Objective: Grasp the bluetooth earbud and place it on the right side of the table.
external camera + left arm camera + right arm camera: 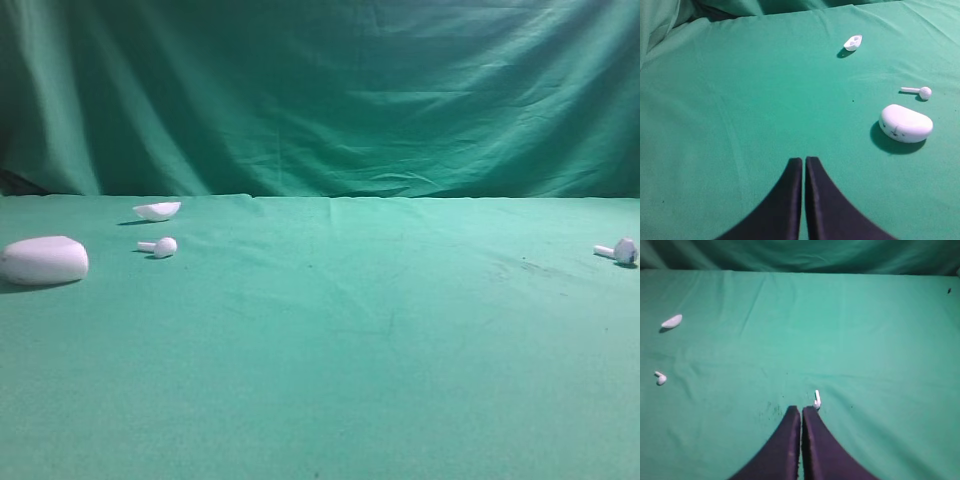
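Here, smooth white bluetooth earbud point(817, 399), round head, thin stem, lay on creased green fabric table point(865, 340); right gripper point(801, 411) pinched together, empty; left gripper point(803, 161) likewise.

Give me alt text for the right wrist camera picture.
A closed black end effector sits low over green fabric table, a tiny white plastic earbud lying just beyond its right fingertip. Far left lie a second white earbud and a shallow white shell-like piece.
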`<state>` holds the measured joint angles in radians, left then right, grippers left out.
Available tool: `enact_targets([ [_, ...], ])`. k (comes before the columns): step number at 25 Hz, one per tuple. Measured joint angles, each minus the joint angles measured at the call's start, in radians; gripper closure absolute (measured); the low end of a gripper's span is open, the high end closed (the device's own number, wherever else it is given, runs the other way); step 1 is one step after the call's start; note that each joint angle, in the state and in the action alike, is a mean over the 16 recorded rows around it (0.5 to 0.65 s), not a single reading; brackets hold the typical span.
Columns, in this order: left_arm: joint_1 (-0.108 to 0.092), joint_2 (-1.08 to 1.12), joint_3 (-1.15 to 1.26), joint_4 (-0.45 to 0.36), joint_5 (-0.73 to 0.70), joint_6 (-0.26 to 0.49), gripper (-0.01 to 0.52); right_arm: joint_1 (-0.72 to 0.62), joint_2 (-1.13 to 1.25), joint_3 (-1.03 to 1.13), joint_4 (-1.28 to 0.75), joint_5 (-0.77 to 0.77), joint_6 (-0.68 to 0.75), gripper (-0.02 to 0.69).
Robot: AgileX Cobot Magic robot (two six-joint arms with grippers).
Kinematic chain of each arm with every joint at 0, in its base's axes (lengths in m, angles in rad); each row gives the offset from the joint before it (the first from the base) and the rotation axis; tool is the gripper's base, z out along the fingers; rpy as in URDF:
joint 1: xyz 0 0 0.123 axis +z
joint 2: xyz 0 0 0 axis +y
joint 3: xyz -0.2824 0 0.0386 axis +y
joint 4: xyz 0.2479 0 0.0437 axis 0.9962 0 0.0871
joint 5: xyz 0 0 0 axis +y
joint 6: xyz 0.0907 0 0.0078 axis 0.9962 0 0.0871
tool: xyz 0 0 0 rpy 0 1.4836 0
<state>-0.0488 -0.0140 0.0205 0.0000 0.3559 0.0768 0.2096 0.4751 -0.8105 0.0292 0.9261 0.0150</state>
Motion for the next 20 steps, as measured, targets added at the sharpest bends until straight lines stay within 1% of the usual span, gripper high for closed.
enact_targets([
  [5, 0.0, 0.0, 0.0, 0.0, 0.0, 0.0, 0.514, 0.0, -0.194, 0.063, 0.007, -0.009, -0.007, 0.665],
  [9, 0.0, 0.0, 0.0, 0.0, 0.0, 0.0, 0.514, 0.0, -0.301, 0.091, 0.009, -0.017, -0.009, 0.665],
  [14, 0.0, 0.0, 0.0, 0.0, 0.0, 0.0, 0.514, 0.0, -0.374, 0.103, 0.009, -0.026, -0.01, 0.665],
  [20, 0.0, 0.0, 0.0, 0.0, 0.0, 0.0, 0.514, -0.002, -0.396, 0.108, 0.0, -0.034, -0.012, 0.665],
])
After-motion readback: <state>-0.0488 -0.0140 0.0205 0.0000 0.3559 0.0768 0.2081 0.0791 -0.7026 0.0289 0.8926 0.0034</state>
